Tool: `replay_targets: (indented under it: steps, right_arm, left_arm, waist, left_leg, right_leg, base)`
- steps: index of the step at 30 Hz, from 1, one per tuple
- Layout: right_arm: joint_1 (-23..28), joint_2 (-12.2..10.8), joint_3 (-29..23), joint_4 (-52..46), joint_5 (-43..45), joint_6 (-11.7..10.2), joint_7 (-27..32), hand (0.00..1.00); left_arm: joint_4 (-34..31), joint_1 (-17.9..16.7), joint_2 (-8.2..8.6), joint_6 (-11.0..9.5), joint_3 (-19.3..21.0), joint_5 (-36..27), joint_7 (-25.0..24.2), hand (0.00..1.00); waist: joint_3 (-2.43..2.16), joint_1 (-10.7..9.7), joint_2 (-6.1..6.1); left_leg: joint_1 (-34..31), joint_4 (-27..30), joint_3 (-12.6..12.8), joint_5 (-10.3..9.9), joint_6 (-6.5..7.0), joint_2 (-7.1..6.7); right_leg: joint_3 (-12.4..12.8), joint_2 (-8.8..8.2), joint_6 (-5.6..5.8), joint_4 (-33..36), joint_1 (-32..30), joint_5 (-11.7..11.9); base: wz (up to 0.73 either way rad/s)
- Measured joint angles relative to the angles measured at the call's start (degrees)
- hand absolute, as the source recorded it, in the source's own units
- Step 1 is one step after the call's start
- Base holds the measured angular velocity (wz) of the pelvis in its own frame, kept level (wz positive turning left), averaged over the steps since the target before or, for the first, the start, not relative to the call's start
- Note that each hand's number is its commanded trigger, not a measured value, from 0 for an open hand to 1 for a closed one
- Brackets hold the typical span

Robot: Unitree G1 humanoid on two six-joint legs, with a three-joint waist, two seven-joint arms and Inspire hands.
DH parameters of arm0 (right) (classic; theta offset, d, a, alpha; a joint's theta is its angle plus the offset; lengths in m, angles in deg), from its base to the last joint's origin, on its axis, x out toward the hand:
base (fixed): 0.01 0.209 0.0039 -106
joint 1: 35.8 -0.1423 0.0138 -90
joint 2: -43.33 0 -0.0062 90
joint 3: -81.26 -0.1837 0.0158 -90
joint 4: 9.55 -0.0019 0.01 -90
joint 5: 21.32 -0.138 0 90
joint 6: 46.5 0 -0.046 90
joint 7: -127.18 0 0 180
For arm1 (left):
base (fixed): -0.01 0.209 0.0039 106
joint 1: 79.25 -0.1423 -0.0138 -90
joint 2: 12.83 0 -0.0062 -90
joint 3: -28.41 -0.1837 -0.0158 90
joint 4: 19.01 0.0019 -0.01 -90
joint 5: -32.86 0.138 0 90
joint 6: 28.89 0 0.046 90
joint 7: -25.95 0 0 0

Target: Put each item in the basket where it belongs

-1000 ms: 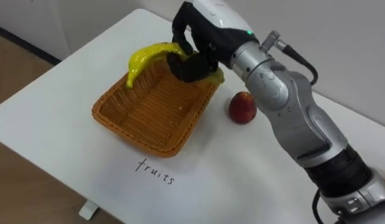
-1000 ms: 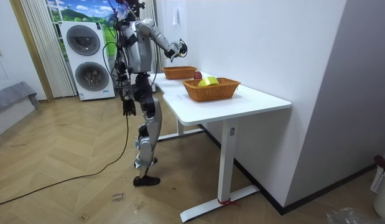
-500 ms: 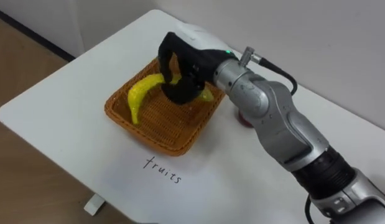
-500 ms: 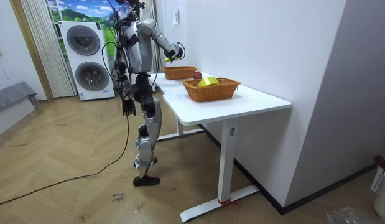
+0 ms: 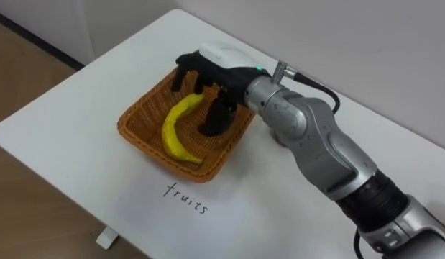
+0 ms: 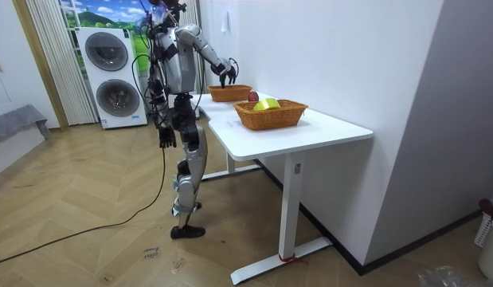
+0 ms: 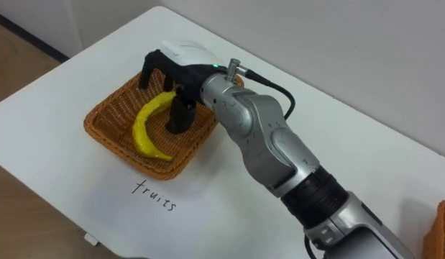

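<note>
— What else is around?
— I see two stacked washers [image 6: 111, 76] at the room view's far left, beside a pale curtain [image 6: 47, 64].
— And nearer?
— A white bench [image 6: 334, 127] on the wood floor [image 6: 87, 239].

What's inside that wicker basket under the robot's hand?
One yellow banana lies on the woven floor of the basket. The robot's open right hand hangs over its far corner, so anything under it is hidden.

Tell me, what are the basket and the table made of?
Basket: looks like woven wicker or rattan, matte orange-brown; the criss-cross strands show on its walls and rim. Table: smooth white top with a soft sheen, probably coated board, though the look leaves that open.
</note>
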Motion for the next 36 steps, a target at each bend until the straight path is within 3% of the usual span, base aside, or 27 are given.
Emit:
replay_targets:
  steps: [6, 14, 18, 24, 30, 36]
  right_arm:
    - [0.0, 0.0, 0.0, 0.0, 0.0, 0.0, 0.0, 0.00]
    - [0.0, 0.1, -0.3, 0.0, -0.8, -0.1, 0.6, 0.00]
    - [0.0, 0.6, -3.7, -0.3, -3.9, -0.1, 2.1, 0.00]
    - [0.0, 1.5, -9.6, -1.8, -7.7, -0.8, 6.0, 0.00]
    - [0.0, 2.6, -12.3, -2.1, -14.6, -3.0, 12.8, 0.00]
    - [1.1, 2.7, -16.2, -1.6, -18.7, -3.7, 19.5, 0.00]
  left_arm:
    - [0.8, 0.0, 0.01, 0.1, 0.0, 0.0, 0.0, 0.00]
    - [0.8, -0.6, 0.28, 0.7, -0.2, 0.0, 0.3, 0.00]
    - [0.3, -0.7, 0.52, 0.8, 0.1, 0.1, 0.6, 0.00]
    - [-1.1, -1.9, 0.64, 1.1, 0.1, 1.0, 0.6, 0.00]
    - [-0.7, -3.0, 0.87, 0.2, 0.0, 0.3, 1.0, 0.00]
    - [-1.1, -3.8, 2.17, 0.3, 0.0, 0.6, 1.7, 0.00]
  waist:
    - [0.18, 0.0, 0.76]
    - [-0.28, -0.7, 2.01]
    - [-0.51, -0.9, 1.99]
    - [-0.51, -3.0, 2.26]
    - [-0.53, -6.5, 3.82]
    - [-0.73, -7.9, 5.63]
  left_leg:
    - [0.1, 0.0, 0.0, 0.0, 0.00, -0.01]
    - [-0.1, 0.0, 0.2, 0.0, 0.02, 0.02]
    - [-0.3, 0.0, 0.2, 0.0, 0.04, 0.02]
    - [-0.2, 0.1, 0.4, 0.1, 0.12, -0.06]
    - [1.1, 0.1, 0.4, 0.1, 0.12, -0.08]
    - [1.4, 0.1, 1.2, 0.1, 0.17, -0.01]
  right_leg:
    - [0.7, 0.03, 0.00, 0.0, 0.0, 0.0]
    - [0.7, 0.03, 0.00, 0.0, -0.4, 0.0]
    - [0.8, -0.01, 0.00, 0.0, -0.5, 0.0]
    - [0.9, -0.14, 0.00, 0.0, -0.2, 0.0]
    - [1.0, -0.12, 0.00, 0.0, 1.2, 0.0]
    - [0.9, -0.16, 0.00, 0.0, 1.2, 0.0]
  base:
    - [-0.01]
    - [-0.02]
    - [0.00]
    - [0.01]
    - [0.00]
    - [-0.06]
